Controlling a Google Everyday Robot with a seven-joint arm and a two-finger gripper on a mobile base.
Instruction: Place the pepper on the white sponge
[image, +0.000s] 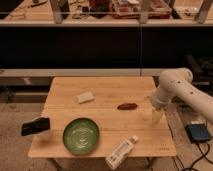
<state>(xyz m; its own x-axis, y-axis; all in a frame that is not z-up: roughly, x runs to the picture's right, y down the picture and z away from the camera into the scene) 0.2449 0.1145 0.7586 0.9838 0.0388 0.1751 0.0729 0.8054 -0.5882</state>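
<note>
The small dark red pepper (127, 106) lies on the wooden table (107, 85), right of centre. The off-white sponge (85, 97) lies on the table to the pepper's left, a little farther back, apart from it. My gripper (157, 117) hangs from the white arm (175, 87) near the table's right edge, to the right of the pepper and slightly nearer the front, not touching it. Nothing shows in it.
A green plate (81, 135) sits at the front left of the table. A white labelled bottle (120, 151) lies at the front edge. A black object (35, 126) sits at the left edge. A dark device (199, 133) with cables lies on the floor at right.
</note>
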